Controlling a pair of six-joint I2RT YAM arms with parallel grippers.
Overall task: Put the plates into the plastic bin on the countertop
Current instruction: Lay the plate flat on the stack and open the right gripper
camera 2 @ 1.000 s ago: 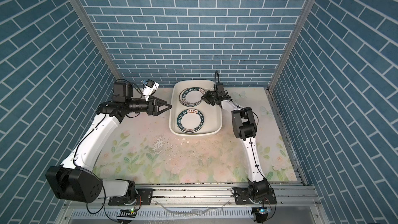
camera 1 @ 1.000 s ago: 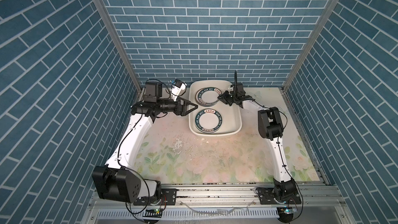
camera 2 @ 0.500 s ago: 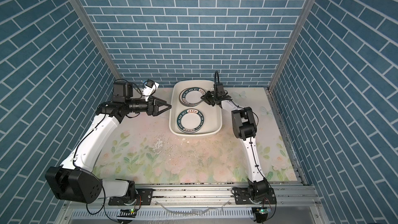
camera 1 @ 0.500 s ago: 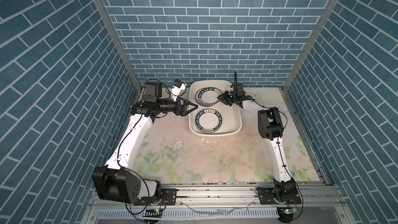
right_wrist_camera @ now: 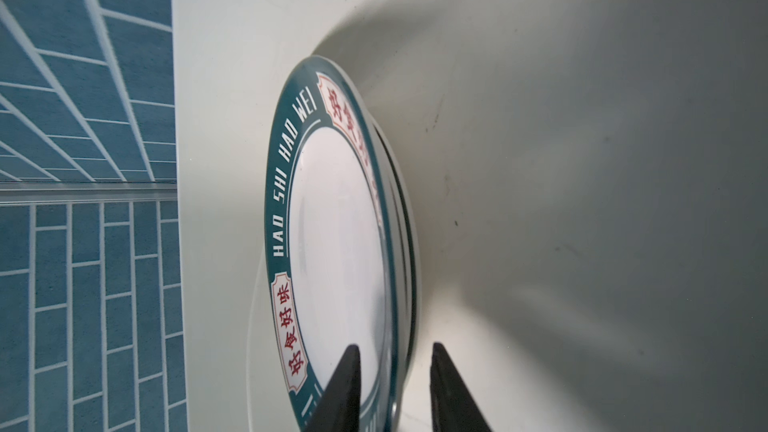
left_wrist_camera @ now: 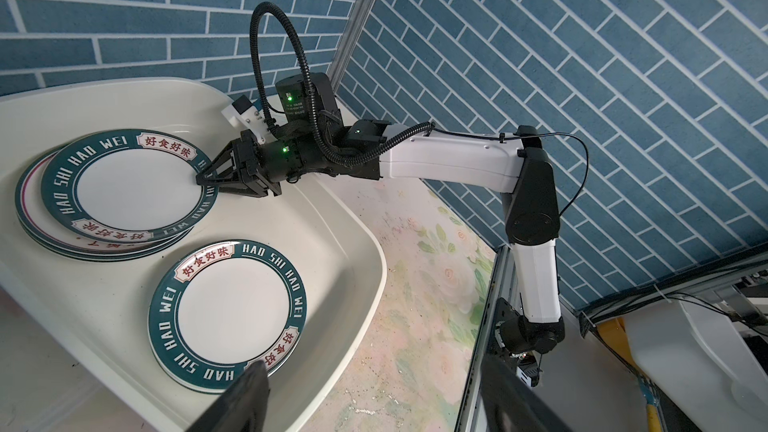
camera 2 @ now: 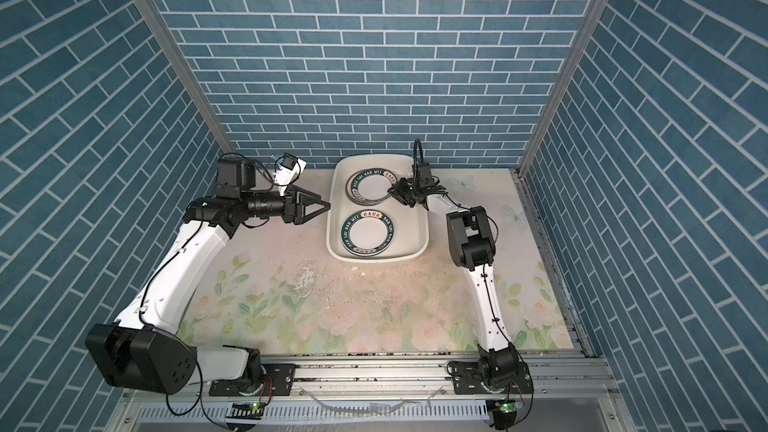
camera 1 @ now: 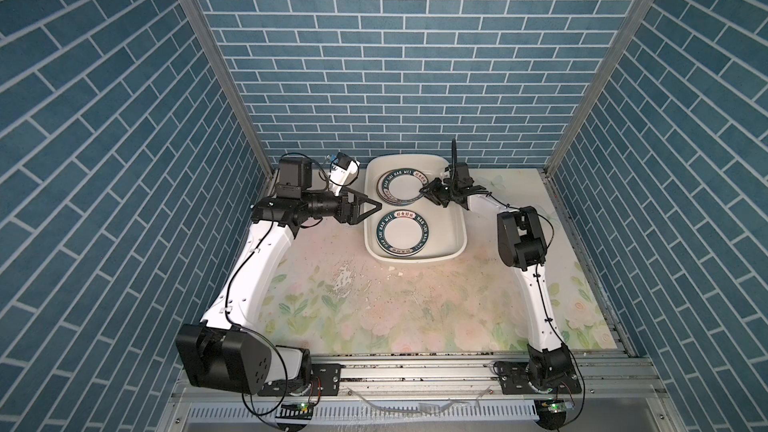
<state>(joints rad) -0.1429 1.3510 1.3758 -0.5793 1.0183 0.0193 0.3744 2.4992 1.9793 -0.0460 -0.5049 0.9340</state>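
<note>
Scuffs [camera 1: 344,280] and white chips [camera 1: 400,274] marked the countertop [camera 1: 415,313] near the plastic bin [camera 1: 444,222]. Left gripper [camera 1: 374,206] hung beside the bin's rim, jaws wide, empty. Lower plates of the bin's far stack [camera 1: 401,189] were mostly covered. Teal lettered rims, white centres; near plate [camera 1: 401,231] lay flat. Right gripper [left_wrist_camera: 199,179] loosely straddled the rim of the top plate [left_wrist_camera: 137,184], jaws parted.

Left arm [camera 1: 253,272] and right arm [camera 1: 536,305]: white link shells, black joint housings, thin black cables along the links. Left gripper [camera 1: 376,205] and right gripper [left_wrist_camera: 201,178] carry black, triangular open-frame jaws. A white camera [camera 1: 343,168] sits on each wrist; ribbed black conduit [left_wrist_camera: 266,56] and green lamps [left_wrist_camera: 289,97] mark the right wrist. Black bolted base plates [camera 1: 511,386] form the feet.
</note>
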